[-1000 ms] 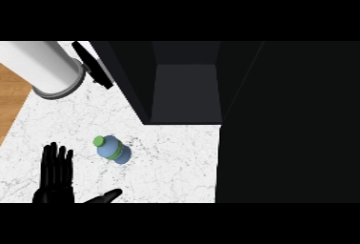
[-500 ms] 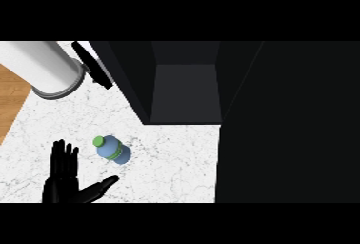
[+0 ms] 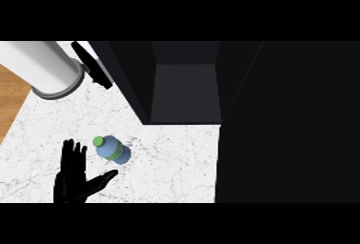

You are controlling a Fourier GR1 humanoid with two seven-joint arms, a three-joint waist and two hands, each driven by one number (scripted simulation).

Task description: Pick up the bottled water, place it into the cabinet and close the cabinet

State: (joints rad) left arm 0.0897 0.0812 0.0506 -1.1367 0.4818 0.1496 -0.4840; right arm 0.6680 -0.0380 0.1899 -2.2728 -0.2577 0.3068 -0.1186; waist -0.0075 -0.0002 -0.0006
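One bottled water [image 3: 112, 150] sits on the white marbled counter [image 3: 172, 164], in the lower left part of the frame. It has a green cap [image 3: 98, 141] and a blue body, with the cap end lying toward the upper left. Any print on its wrap is too small to read, and no other lettering can be made out anywhere.

One hand shows. The left hand [image 3: 70, 183] is at the lower left and comes up from the bottom edge. It is released, with its fingers [image 3: 73, 153] straight and pointing toward the top of the frame, and its thumb [image 3: 104, 177] spread out to the right. It grasps nothing. The bottle is just right of the fingertips and just above the thumb, in the crook between them. A thin strip of counter shows between hand and bottle.

One dark cabinet [image 3: 186, 90] fills the upper middle, with its grey inside open to view. The bottle is outside it, below and to its left. A broad black surface [image 3: 288, 119] covers the right side of the frame.

At the upper left is one pale grey cylinder [image 3: 45, 66] with a black part [image 3: 91, 66] at its right end. I cannot tell what this is. A strip of wood-coloured surface [image 3: 10, 105] runs along the left edge.
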